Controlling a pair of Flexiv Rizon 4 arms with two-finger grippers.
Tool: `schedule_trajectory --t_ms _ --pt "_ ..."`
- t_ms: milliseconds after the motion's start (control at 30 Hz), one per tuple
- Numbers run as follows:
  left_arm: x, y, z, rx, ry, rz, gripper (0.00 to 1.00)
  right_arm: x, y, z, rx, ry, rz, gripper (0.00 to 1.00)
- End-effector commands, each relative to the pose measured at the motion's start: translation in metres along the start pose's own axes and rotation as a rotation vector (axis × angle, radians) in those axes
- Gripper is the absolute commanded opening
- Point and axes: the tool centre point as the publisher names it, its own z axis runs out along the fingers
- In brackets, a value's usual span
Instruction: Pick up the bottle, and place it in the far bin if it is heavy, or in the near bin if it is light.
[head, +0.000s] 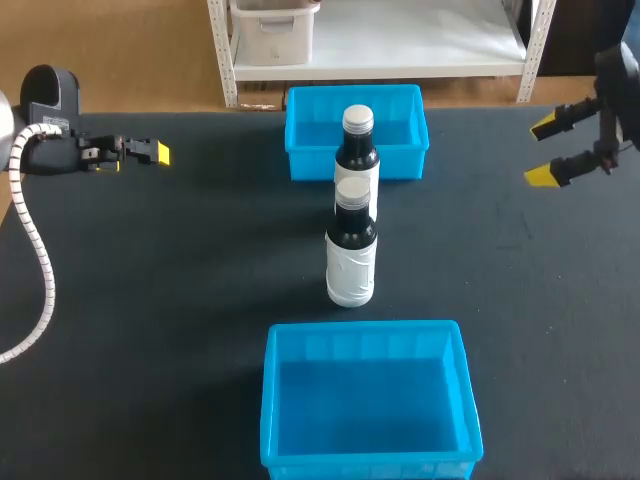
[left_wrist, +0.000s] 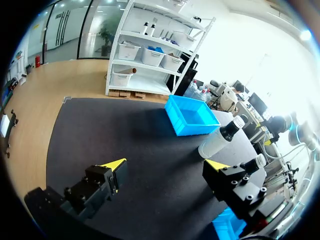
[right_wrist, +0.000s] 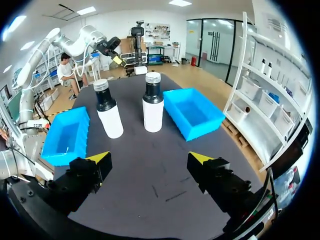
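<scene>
Bottles mid-table, near bottle (head: 351, 262) and far bottle (head: 357, 150): rigid, probably slick; grasp white body. Left gripper (left_wrist: 167, 165), right gripper (head: 548, 150) spread, empty.

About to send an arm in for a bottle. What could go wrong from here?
1. The near bottle and far bottle stand close together in one line; fingers closing on one may knock the other.
2. The far bottle appears close to the far bin, leaving little room on that side.
3. Both bottles are tall and narrow, so a sideways nudge from the open left gripper or right gripper could tip one.
</scene>
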Motion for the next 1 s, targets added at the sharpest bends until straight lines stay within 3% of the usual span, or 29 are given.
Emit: schedule_trajectory --t_ms 33,267,400,733,1000 --pt "0.0 0.0 0.0 0.0 0.0 0.0 1.0 0.0 -0.002 0.001 -0.006 -0.002 0.0 1.0" --pt "0.0 0.0 0.0 0.0 0.0 0.0 1.0 0.0 -0.002 0.001 -0.006 -0.002 0.0 1.0" --pt "0.0 0.0 0.0 0.0 0.0 0.0 1.0 -0.01 0.005 0.016 -0.052 -0.048 -0.091 1.0" --pt "0.0 0.0 0.0 0.0 0.0 0.0 1.0 -0.032 0.039 0.049 -0.145 -0.079 -0.2 1.0" --pt "0.0 0.0 0.0 0.0 0.0 0.0 1.0 -0.049 0.068 0.064 -0.156 -0.088 -0.243 1.0"
